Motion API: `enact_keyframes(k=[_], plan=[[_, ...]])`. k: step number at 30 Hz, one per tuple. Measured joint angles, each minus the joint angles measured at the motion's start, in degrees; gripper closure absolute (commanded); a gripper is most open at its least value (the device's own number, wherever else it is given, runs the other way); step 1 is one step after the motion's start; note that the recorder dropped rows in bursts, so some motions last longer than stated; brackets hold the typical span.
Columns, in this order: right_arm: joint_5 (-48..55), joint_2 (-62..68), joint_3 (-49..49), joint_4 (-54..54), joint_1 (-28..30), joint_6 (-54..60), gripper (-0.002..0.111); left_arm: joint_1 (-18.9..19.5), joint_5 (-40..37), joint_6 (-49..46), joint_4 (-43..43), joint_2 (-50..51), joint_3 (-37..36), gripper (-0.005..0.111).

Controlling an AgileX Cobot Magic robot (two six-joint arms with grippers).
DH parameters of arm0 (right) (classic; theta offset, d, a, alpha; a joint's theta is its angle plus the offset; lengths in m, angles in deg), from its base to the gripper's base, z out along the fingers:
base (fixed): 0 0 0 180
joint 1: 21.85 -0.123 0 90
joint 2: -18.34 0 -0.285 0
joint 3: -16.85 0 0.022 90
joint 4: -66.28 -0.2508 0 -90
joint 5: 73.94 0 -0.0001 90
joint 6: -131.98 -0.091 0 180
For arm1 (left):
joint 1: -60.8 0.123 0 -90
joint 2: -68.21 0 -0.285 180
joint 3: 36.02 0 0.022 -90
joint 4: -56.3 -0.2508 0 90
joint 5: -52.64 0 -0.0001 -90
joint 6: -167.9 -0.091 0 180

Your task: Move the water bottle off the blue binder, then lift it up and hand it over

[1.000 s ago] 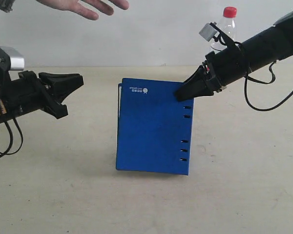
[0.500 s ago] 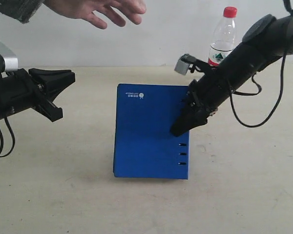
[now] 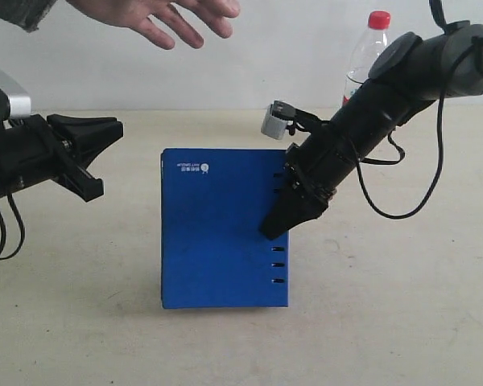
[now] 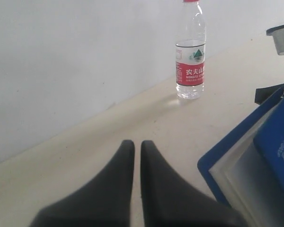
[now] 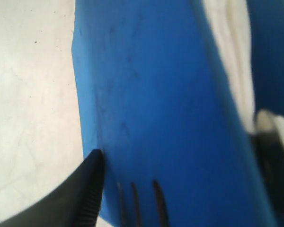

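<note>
The blue binder (image 5: 146, 94) is filling most of the frame and standing upright on the pale table (image 5: 28, 94). One black ribbed finger (image 5: 83, 194) is touching its edge beside three dark slots (image 5: 135, 203).

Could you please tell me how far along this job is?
Done: the water bottle stands on the table, off the blue binder. In hand: the right gripper is at the binder's holed edge; grip unclear. Left: lifting the binder and passing it to the person's hand open above.
</note>
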Motion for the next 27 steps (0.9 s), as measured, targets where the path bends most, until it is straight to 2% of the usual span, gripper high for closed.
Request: enact_keyframes(k=[11, 20, 27], plan=[[-0.4, -1.9, 0.2, 0.5, 0.5, 2.6, 0.109, 0.0, -0.6, -2.7, 3.0, -0.5, -0.9, 0.102], [-1.1, -13.8, 0.5, -10.0, 9.7, 5.6, 0.109, 0.0, -1.7, -7.5, 6.4, -3.2, -3.4, 0.102], [-3.5, -18.2, 9.2, -9.2, 9.6, 9.8, 0.109, 0.0, -1.7, -10.7, 9.8, -4.4, -5.5, 0.102]])
